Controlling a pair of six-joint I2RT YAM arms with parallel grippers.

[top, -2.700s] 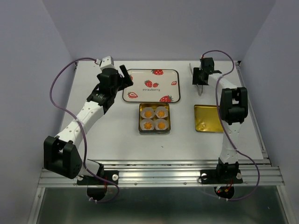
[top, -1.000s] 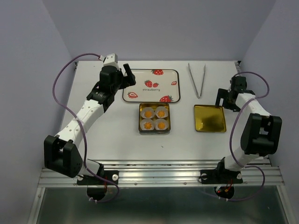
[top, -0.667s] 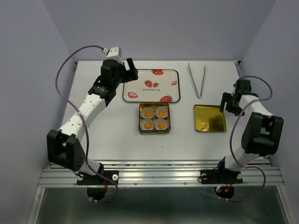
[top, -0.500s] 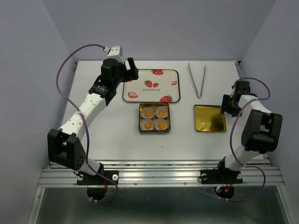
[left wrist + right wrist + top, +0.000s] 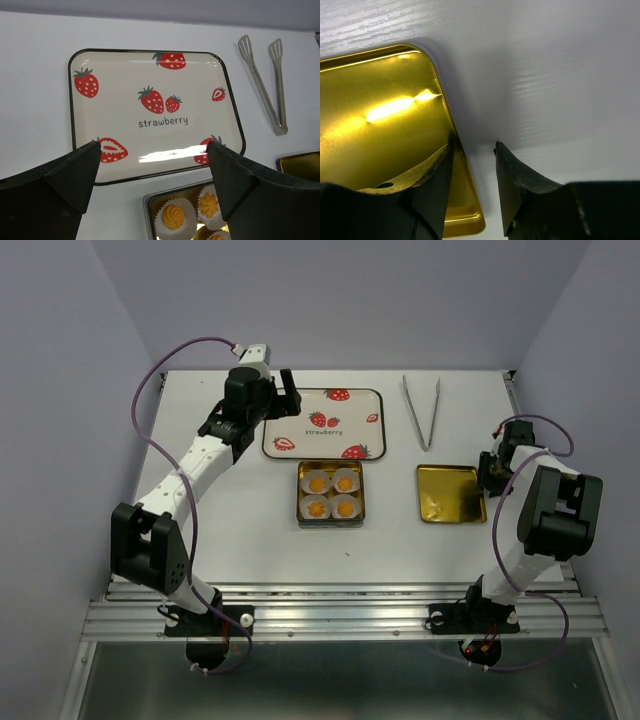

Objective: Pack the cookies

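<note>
The cookies (image 5: 331,494) are small orange-yellow swirls in white paper cups, sitting in the square gold tin (image 5: 303,521) at the table's middle. Three of the cookies (image 5: 174,216) show at the bottom of the left wrist view. My left gripper (image 5: 287,393) hangs wide open over the strawberry tray's left side, and the left gripper (image 5: 152,147) holds nothing. My right gripper (image 5: 487,473) is low at the right edge of the flat gold lid (image 5: 450,495). The right gripper (image 5: 473,146) straddles the rim of the lid (image 5: 380,115), one finger inside and one outside, with a gap still showing.
A white tray (image 5: 315,435) printed with strawberries lies behind the tin; this tray (image 5: 120,115) fills the left wrist view. Metal tongs (image 5: 421,410) lie at the back right, and the tongs (image 5: 265,85) also show there. The table's right edge is close to the lid.
My right arm came forward from beside the tongs down to the lid's right edge, and its jaws have narrowed around the rim. The left gripper shifted up and right, still open.
</note>
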